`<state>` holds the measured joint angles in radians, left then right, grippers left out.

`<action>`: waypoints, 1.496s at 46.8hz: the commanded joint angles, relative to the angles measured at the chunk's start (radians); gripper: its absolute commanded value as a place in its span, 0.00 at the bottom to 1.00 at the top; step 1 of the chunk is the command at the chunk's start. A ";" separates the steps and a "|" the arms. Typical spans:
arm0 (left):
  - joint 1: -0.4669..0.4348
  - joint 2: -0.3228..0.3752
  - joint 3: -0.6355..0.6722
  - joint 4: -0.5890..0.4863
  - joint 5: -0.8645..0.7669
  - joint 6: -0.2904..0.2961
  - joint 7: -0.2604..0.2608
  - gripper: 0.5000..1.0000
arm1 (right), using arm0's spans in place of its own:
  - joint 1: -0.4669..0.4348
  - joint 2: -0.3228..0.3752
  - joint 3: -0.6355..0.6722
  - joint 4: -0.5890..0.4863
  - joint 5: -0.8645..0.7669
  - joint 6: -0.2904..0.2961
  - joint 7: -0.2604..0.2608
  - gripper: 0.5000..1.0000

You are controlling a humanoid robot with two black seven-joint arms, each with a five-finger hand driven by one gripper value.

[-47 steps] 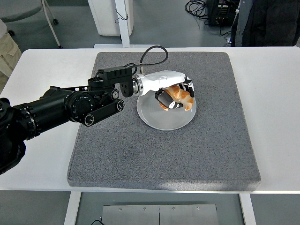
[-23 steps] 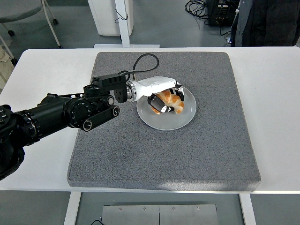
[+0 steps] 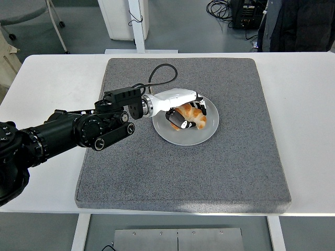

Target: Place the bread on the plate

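Grey mat: left hand gripping bread, over plate.

Bare mat all around plate

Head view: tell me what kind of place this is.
Probably a robotics lab or test room. A white table carries a grey foam mat as a work surface, loose cables lie on the floor behind, and an office chair stands at top left.

Plate at the mat's centre; bread on it toward 12 o'clock, left hand over it from 9.
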<state>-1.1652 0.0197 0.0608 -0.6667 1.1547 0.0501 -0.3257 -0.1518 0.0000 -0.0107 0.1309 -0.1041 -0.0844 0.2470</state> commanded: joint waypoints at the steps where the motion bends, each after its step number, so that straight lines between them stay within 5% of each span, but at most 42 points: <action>1: -0.001 0.000 0.001 -0.001 -0.001 0.001 0.000 0.00 | 0.000 0.000 0.000 0.001 0.000 0.000 0.000 1.00; 7: -0.004 0.002 -0.002 -0.001 -0.013 -0.001 0.011 0.06 | 0.001 0.000 0.000 0.001 0.000 0.000 0.000 1.00; 8: -0.004 0.002 -0.002 -0.001 -0.013 -0.003 0.011 0.39 | 0.000 0.000 0.000 0.001 0.001 0.000 0.000 1.00; 9: -0.004 0.002 -0.002 -0.001 -0.016 -0.004 0.011 0.61 | 0.000 0.000 0.000 0.001 0.000 0.000 0.000 1.00; 11: -0.007 0.002 -0.004 -0.004 -0.019 -0.016 0.011 0.72 | 0.001 0.000 0.000 0.000 0.000 0.000 0.000 1.00; 13: -0.008 0.002 -0.004 -0.004 -0.024 -0.027 0.010 0.99 | 0.000 0.000 0.000 -0.001 0.000 0.000 0.000 1.00; 35: -0.105 0.097 -0.010 -0.131 -0.108 -0.049 0.019 0.99 | 0.000 0.000 0.000 -0.001 0.000 0.000 0.000 1.00; 54: -0.208 0.206 -0.038 -0.160 -0.489 -0.053 0.014 0.99 | 0.000 0.000 0.000 0.001 0.000 0.000 0.000 1.00; 70: -0.195 0.315 -0.182 -0.191 -0.674 -0.090 0.004 0.98 | 0.000 0.000 0.000 -0.001 0.000 0.000 0.000 1.00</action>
<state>-1.3698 0.3169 -0.0921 -0.8607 0.5159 -0.0373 -0.3222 -0.1518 0.0000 -0.0107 0.1317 -0.1042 -0.0844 0.2471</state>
